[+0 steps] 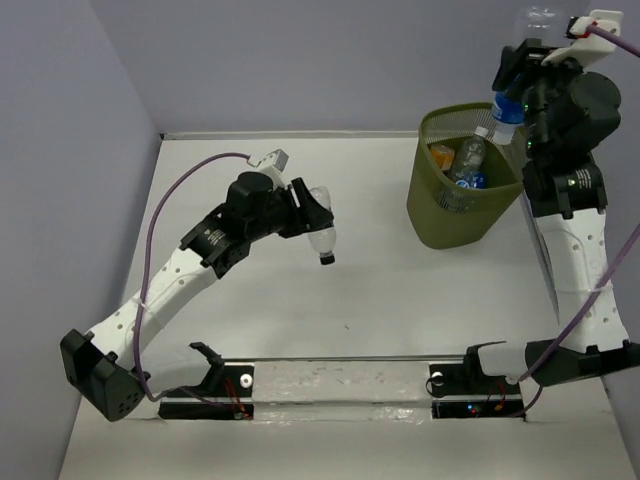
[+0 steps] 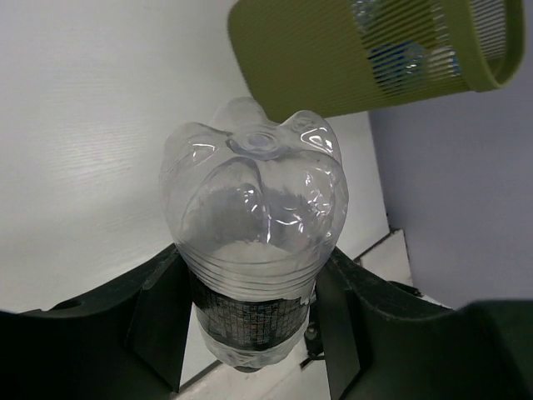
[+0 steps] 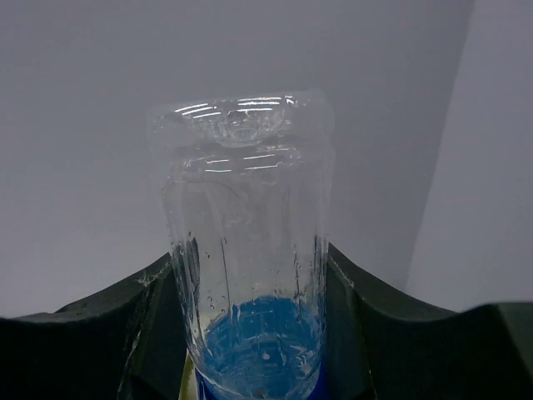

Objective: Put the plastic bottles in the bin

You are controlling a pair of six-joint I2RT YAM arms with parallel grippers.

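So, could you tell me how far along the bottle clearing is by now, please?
Done: the bin holds at least an orange bottle and a clear bottle. In hand: the right gripper grips a blue-labelled bottle raised near the bin, and the left gripper grips a dark-labelled bottle above the table. Left: both need dropping in; I see no other bottle lying on the table.

The left arm (image 1: 170, 275) stretched from its base forward and to the right, with the wrist raised well above the table. The left gripper (image 1: 308, 212) was closed tight on a clear bottle (image 1: 320, 232) (its dark fingers (image 2: 158, 321) pressed on both sides of the body). The right arm (image 1: 580, 270) stood almost upright and bent to the left at the top, and the right gripper (image 1: 522, 72) was lifted high, its two fingers (image 3: 150, 325) clamped on a blue-labelled bottle (image 1: 507, 112).
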